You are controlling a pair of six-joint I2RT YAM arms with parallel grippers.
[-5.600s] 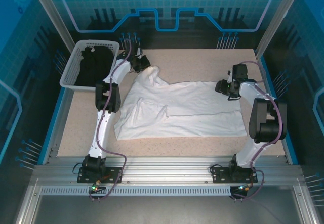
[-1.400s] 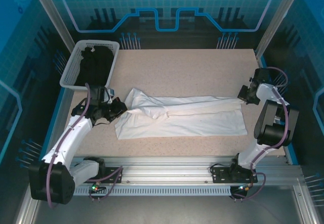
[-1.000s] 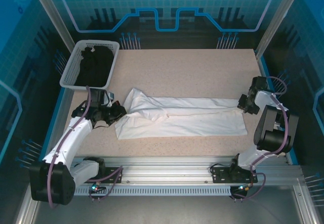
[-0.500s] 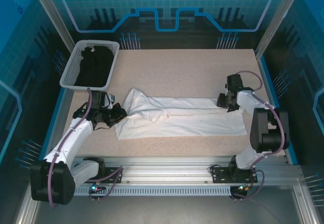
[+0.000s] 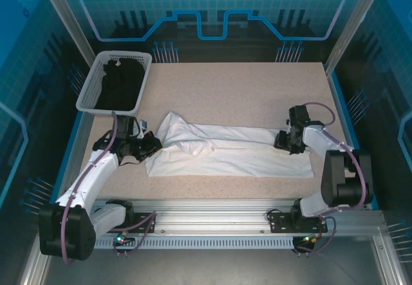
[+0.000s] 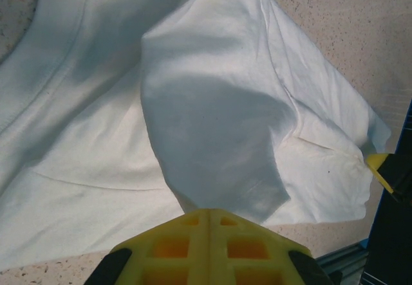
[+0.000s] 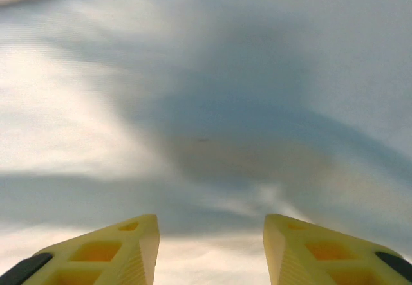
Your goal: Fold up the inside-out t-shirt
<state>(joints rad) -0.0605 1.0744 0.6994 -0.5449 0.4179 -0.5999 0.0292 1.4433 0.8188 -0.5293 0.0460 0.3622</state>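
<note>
At my left hand [image 6: 206, 215] the fingers are closed together and a flap of the t-shirt [image 5: 219, 153] runs straight into them, so I read that as a pinch on the cloth, near what looks like the collar seam. Over on the other side, my right hand [image 7: 211, 222] is spread open, fingers apart, low over white cloth with nothing between them.

The shirt lies across the middle of the table [image 5: 244, 85] as a long narrow band, left to right. It is wrinkled, and its far edge is bunched near my left hand. Judging by that, the lengthwise fold is in and the bunched edge wants gripping next.

To do it well, I bring the open right hand down onto the edge itself. I take every layer, not just the top one, and hold the left pinch firm so the band pulls taut without skewing.

Off in the far left corner, the basket [image 5: 96, 87] of black clothes [image 5: 122, 82] sits well apart.
</note>
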